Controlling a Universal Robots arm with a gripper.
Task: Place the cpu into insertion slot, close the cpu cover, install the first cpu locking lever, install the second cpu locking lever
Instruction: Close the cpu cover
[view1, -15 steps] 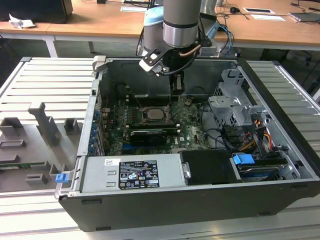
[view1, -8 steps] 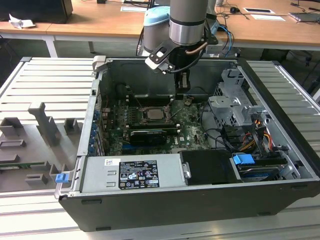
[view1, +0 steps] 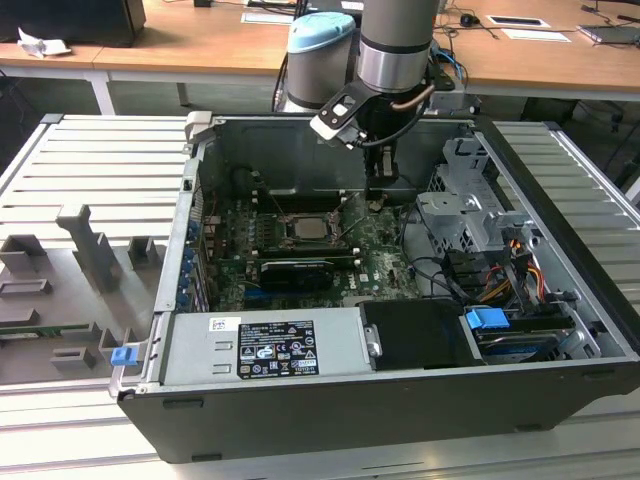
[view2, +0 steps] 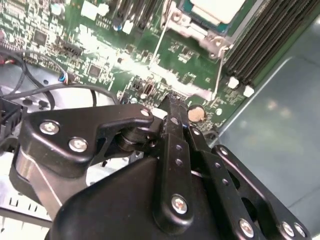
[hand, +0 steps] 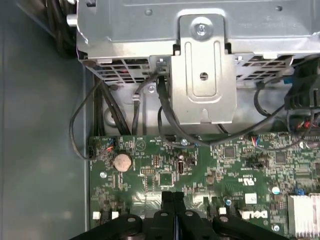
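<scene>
Exterior view: an open computer case lies on a slatted metal table, with grey fixture blocks on the table toward the exterior view's left and wooden desks beyond. Inside the case, a boxy power supply fills the near edge, and a silvery drive cage with a blue tab and bundled cables crowds the exterior view's right. The arm reaches down from the far side, and the gripper hangs low over the green motherboard, just to the exterior view's right of the insertion slot and apart from it. The cpu already sits in that slot near the board's middle, its pale silvery-beige face up. In the second wrist view the cpu shows as a light square with the silvery cpu cover framing it, and two thin wire levers run out past the socket's corners; whether they are latched cannot be told. In both wrist views the black fingers are pressed together with nothing between them, near a coin cell battery. Black cables and a folded metal bracket stand just beyond the board's edge.
</scene>
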